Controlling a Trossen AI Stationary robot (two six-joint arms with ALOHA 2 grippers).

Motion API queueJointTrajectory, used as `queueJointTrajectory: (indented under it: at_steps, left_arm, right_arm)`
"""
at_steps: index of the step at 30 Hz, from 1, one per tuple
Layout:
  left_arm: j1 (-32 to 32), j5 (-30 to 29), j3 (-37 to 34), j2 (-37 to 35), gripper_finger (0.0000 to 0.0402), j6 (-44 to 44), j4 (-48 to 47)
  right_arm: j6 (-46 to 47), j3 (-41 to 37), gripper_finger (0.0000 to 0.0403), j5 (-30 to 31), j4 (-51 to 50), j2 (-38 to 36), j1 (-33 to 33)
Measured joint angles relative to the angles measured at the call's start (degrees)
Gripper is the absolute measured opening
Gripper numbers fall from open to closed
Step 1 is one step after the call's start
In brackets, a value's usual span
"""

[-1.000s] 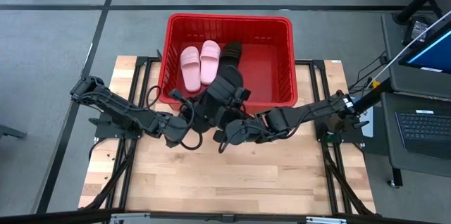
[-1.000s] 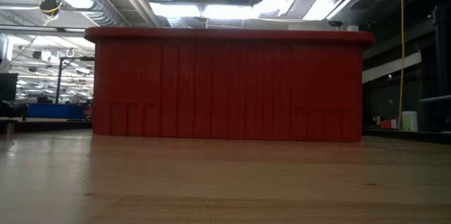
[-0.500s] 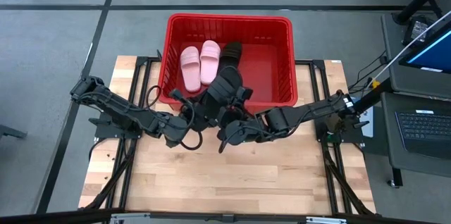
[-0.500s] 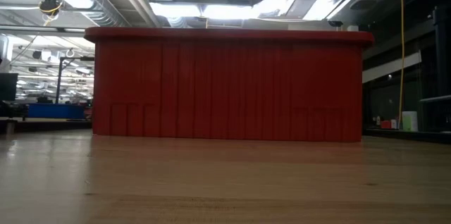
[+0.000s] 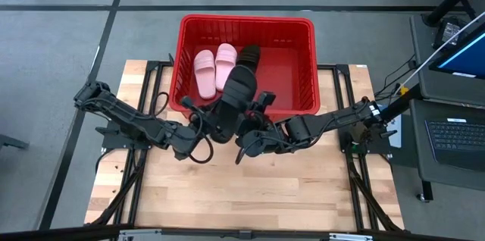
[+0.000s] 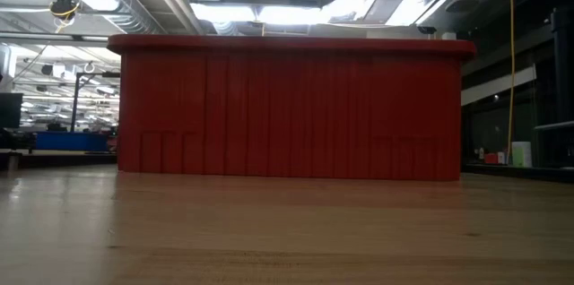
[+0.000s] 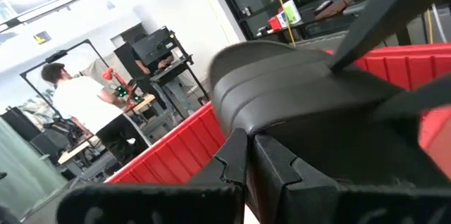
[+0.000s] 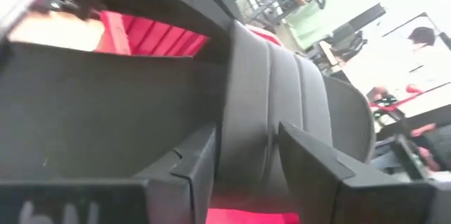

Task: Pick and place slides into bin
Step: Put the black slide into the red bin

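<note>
From my station I read both arms meeting at the near rim of the bin (image 5: 305, 59), which sits at the far edge of the counter (image 5: 250, 195). Working left to right: the left end effector (image 5: 214, 126) has its fingers pressed together, pinching an edge of the fourth slide (image 5: 236, 91), a black one, as the left wrist view shows at close range. That sandal is raised and tilted, its front reaching over the bin's near wall while its back part is over the counter side. Just right of it, the right end effector (image 5: 254, 123) has its jaws set wide around the sandal's strap (image 8: 264, 104); the right wrist view shows a finger on each side of the ridged band. Whether they press on it I cannot tell.

Inside the bin lie two pink slides (image 5: 214, 68) side by side in the far-left part, with a black slide (image 5: 250, 54) just right of them. The right half of the bin floor is bare.

To finish this step well, I judge the sandal should be carried further forward until it is wholly past the wall, then lowered toward the bare floor area. Before that, the right end effector should close on the sandal and only then the left let go, so it does not swing or catch on the rim.
</note>
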Motion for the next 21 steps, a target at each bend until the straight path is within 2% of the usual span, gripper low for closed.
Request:
queueJointTrajectory:
  at_steps: [12, 21]
  left_arm:
    - [-0.74, 1.21, -0.02, -0.26, 0.0003, -1.45, 0.04]
    - [-0.72, 3.13, -0.02, -0.28, 0.0003, -3.08, 0.09]
  right_arm:
    - [-5.35, 0.0, 0.0152, 3.96, 0.12, -0.04, 0.07]
    - [-5.97, 0.0, 0.0152, 7.07, 0.48, -0.04, 0.28]
